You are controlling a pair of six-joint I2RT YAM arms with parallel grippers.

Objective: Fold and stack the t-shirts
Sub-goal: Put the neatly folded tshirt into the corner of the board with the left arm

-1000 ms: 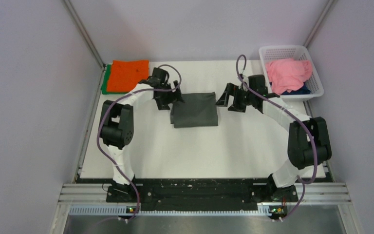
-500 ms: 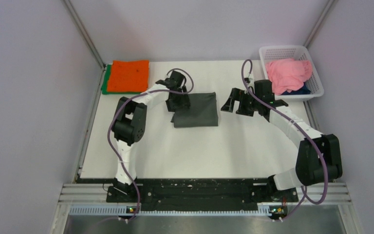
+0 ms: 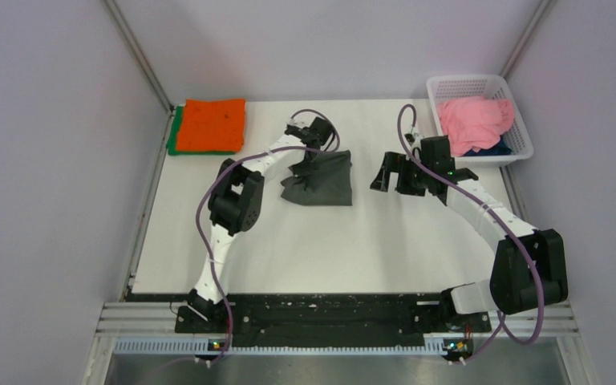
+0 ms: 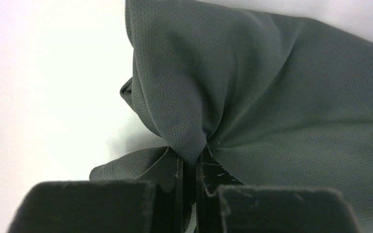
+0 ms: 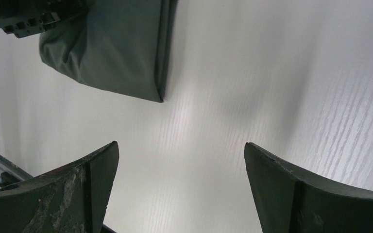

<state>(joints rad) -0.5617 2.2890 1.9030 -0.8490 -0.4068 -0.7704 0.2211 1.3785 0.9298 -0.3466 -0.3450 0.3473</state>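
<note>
A folded dark grey t-shirt (image 3: 325,180) (image 4: 281,102) (image 5: 116,48) lies mid-table, its left edge bunched and lifted. My left gripper (image 3: 304,165) (image 4: 190,162) is shut on that bunched edge, cloth pinched between the jaws. To the shirt's right my right gripper (image 3: 387,172) (image 5: 179,160) stands open over bare table with nothing between its fingers. An orange t-shirt (image 3: 212,124) lies folded on a green t-shirt (image 3: 175,138) at the back left corner. A pink t-shirt (image 3: 473,119) fills the basket, with a navy one (image 3: 493,147) under it.
The white lattice basket (image 3: 516,120) stands at the back right corner. Grey walls close the table (image 3: 329,249) on the left, back and right. The arms' bases sit on the black rail (image 3: 321,313) at the near edge.
My left gripper moved right onto the grey shirt's left edge and closed on it, bunching the cloth. The right gripper drew back to the right, still open.
</note>
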